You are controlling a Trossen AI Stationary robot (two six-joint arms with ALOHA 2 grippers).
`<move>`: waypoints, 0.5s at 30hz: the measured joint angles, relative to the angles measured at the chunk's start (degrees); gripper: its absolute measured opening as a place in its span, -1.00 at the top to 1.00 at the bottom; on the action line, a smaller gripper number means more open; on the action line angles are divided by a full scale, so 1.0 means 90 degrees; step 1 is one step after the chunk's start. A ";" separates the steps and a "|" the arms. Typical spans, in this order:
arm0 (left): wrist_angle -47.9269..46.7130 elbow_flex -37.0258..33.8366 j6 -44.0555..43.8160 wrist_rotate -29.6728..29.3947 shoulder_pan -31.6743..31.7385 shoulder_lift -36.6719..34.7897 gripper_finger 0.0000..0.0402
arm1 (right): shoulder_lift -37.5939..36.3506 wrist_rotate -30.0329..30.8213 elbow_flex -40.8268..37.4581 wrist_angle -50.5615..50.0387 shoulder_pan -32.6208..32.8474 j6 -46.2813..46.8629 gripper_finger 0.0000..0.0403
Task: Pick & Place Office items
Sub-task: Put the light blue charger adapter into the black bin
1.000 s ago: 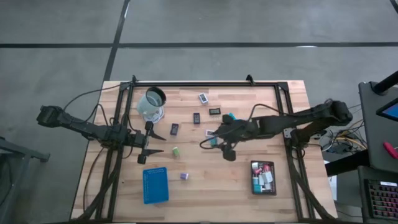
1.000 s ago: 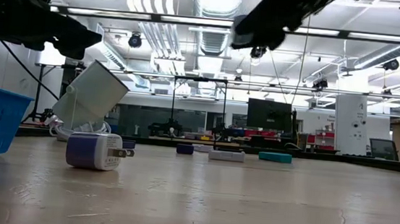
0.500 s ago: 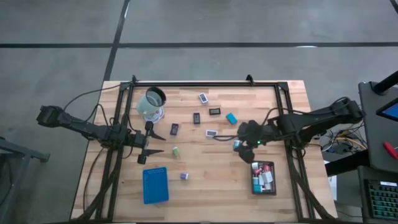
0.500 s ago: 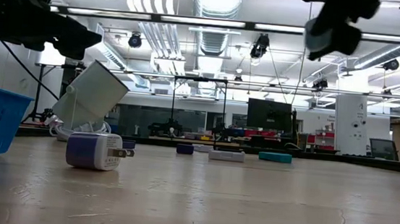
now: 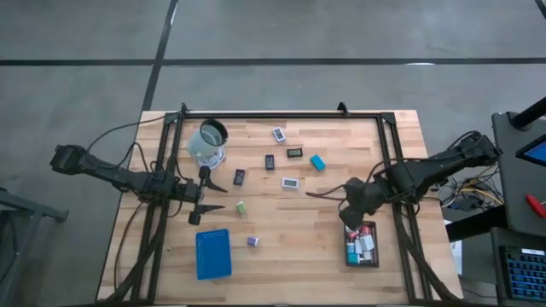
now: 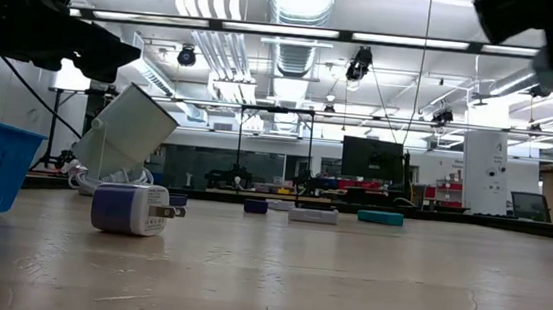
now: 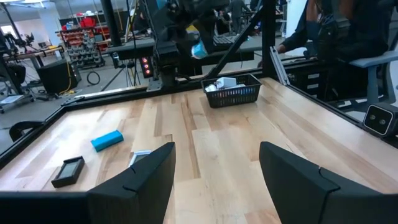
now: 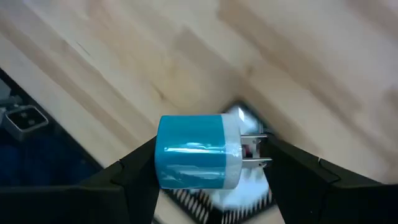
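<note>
My right gripper (image 5: 351,219) hangs just above the far end of the black tray (image 5: 361,244), shut on a teal-and-white plug block (image 8: 198,151). The left wrist view shows that block (image 7: 198,50) over the tray (image 7: 233,94). Other office items lie on the wood: a teal block (image 5: 317,162), a white rectangle (image 5: 291,182), dark rectangles (image 5: 270,161), a green block (image 5: 241,207) and a purple block (image 5: 252,241). My left gripper (image 5: 214,195) waits open at the table's left, with nothing between its fingers. My right gripper holds the plug block lengthwise between its two fingers. One finger (image 8: 134,171) is on the teal end face (image 8: 160,152), and the other meets the tips of the metal prongs (image 8: 264,149). The fingers slant down from above. The block is lifted clear, lying level.
The black tray holds several small pieces (image 5: 365,245). A blue tray (image 5: 213,253) lies near the front left. A clear cup (image 5: 207,142) lies tipped at the far left. Black frame rails (image 5: 281,115) run round the table.
My right gripper has carried the teal plug block from the table's middle toward the right and near edges, ending over the black tray. Its wrist has rolled and tipped from nearly level to pointing steeply down. The block has stayed clear of the table.
</note>
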 joint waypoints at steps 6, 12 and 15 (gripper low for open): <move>0.0000 0.0000 0.0000 0.0000 0.0001 0.0000 -0.18 | 0.0004 -0.0225 0.0000 -0.0245 0.0617 0.1245 -0.21; 0.0000 0.0000 0.0000 0.0000 0.0002 0.0000 -0.18 | 0.0261 0.0311 -0.0046 -0.0304 0.1457 0.2219 -0.21; 0.0002 0.0000 0.0000 0.0000 0.0002 0.0000 -0.18 | 0.0577 0.0376 -0.0047 -0.0299 0.1759 0.2637 -0.21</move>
